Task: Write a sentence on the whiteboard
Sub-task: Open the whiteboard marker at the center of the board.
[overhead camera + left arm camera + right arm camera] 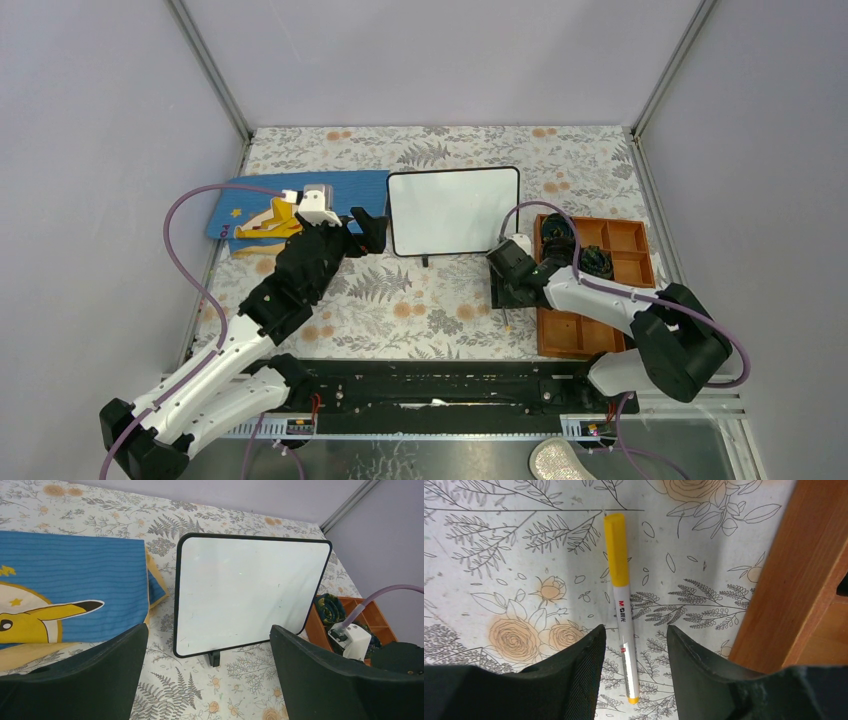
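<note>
The whiteboard (pixel 453 210) stands upright on its small black feet at the middle back of the table. Its white face (pixel 245 590) is blank, and no orange sentence shows on it. My left gripper (pixel 365 230) is open and empty, hovering just left of and in front of the board (pixel 208 647). A marker (pixel 620 590) with a yellow cap and white barrel lies flat on the floral tablecloth. My right gripper (pixel 505 290) is open and low over the marker, one finger on each side of the barrel's lower end (pixel 636 632), not touching it.
A brown compartment tray (pixel 560 335) sits right of the marker, its wall (pixel 794 580) close beside my right fingers; dark bundles (pixel 597 262) lie in its far compartments. A blue mat with a yellow character (pixel 250 205) lies left of the board.
</note>
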Tool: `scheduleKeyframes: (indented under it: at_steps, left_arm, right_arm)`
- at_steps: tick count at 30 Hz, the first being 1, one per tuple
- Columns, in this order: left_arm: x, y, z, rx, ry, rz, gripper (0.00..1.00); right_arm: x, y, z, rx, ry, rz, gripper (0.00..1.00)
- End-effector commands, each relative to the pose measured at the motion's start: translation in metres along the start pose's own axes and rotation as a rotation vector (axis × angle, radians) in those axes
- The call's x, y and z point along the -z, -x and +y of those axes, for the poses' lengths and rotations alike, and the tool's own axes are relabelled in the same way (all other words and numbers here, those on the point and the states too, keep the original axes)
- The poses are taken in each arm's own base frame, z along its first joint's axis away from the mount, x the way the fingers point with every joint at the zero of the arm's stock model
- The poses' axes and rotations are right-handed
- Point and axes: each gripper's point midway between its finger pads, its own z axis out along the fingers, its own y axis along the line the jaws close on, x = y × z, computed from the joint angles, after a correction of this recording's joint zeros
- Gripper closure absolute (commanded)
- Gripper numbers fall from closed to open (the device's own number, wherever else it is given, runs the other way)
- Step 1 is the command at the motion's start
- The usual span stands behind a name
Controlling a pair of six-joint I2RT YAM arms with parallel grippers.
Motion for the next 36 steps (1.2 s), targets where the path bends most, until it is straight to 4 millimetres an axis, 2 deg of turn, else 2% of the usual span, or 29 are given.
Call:
scheduleKeyframes:
  at_steps: [1,20,30,36]
  left_arm:
    - [0.000,0.014,-0.008,0.008,-0.025,-0.048,0.01]
    - [0.002,0.017,-0.007,0.012,-0.024,-0.057,0.01]
    - [0.002,0.017,-0.008,0.011,-0.025,-0.057,0.01]
    - [0.002,0.018,-0.008,0.013,-0.026,-0.059,0.01]
  right_arm:
    - [0.002,0.002,0.005,0.053,-0.002,0.025,0.46]
    - [-0.014,-0.015,0.000,0.112,-0.070,0.093,0.51]
    - [-0.016,-0.023,0.000,0.108,-0.065,0.108,0.59]
    - [-0.017,-0.025,0.000,0.106,-0.063,0.111,0.70]
